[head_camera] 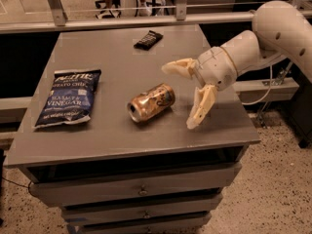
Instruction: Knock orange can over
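Observation:
The orange can (150, 102) lies on its side on the grey table (122, 57), near the middle, its silver top pointing to the front left. My gripper (181, 96) is just to the right of the can, above the table, not touching it. Its two cream fingers are spread wide apart: one finger (177, 67) points left behind the can, the other finger (201, 107) points down toward the table's front. It holds nothing.
A blue chip bag (68, 97) lies flat at the table's left. A small black packet (148, 39) lies at the back. Drawers are below the table's front edge. A metal rail runs behind the table.

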`<state>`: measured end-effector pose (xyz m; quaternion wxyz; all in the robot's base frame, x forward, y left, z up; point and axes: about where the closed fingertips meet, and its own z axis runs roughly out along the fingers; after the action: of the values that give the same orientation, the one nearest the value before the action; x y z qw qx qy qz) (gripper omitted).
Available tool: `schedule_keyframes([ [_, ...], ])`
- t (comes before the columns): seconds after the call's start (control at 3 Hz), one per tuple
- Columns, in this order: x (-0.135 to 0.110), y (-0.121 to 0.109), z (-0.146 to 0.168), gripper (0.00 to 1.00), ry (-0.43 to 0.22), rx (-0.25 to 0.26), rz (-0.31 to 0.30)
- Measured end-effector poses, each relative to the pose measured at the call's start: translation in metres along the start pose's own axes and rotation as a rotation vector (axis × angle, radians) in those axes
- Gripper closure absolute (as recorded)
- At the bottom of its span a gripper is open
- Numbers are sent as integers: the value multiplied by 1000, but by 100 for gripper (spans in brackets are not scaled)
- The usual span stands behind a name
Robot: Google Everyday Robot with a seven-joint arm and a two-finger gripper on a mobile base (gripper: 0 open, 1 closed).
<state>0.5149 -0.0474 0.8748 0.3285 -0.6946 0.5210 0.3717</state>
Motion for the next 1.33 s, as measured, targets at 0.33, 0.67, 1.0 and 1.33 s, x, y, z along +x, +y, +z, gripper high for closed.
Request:
schedule_keyframes([
  [0.33,-5,4,5,0,13,-9,-34],
  [0.67,-5,1,7,0,26,-9,-52],
  [1.0,-5,-8,5,0,40,2,-69],
  [1.33,-14,-28,-14,0,61,50,-92],
])
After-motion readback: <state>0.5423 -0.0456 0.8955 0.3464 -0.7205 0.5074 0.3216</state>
